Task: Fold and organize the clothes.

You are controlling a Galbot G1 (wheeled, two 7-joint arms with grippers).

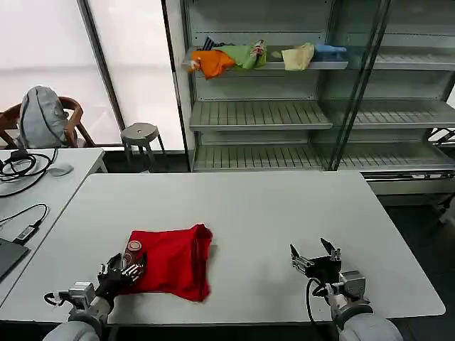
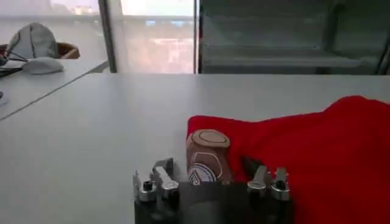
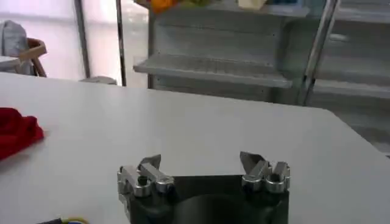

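The red T-shirt (image 1: 173,260) lies bunched and partly folded on the white table (image 1: 270,213), near the front left; its brown print (image 1: 134,246) shows at its left edge. My left gripper (image 1: 125,269) rests low at that edge, open. In the left wrist view the print (image 2: 207,152) and red cloth (image 2: 317,146) sit between and just beyond the spread fingers of the left gripper (image 2: 209,175). My right gripper (image 1: 316,253) stands open over bare table at the front right, well apart from the shirt. In the right wrist view the right gripper (image 3: 201,163) holds nothing, and the shirt (image 3: 15,131) lies off to one side.
A metal shelf rack (image 1: 284,114) behind the table carries a pile of orange, green, cream and blue garments (image 1: 249,57). A stool (image 1: 140,133) stands at the back left. A side table (image 1: 64,177) with cables adjoins on the left, and a chair holding a grey bag (image 1: 41,117) is beyond it.
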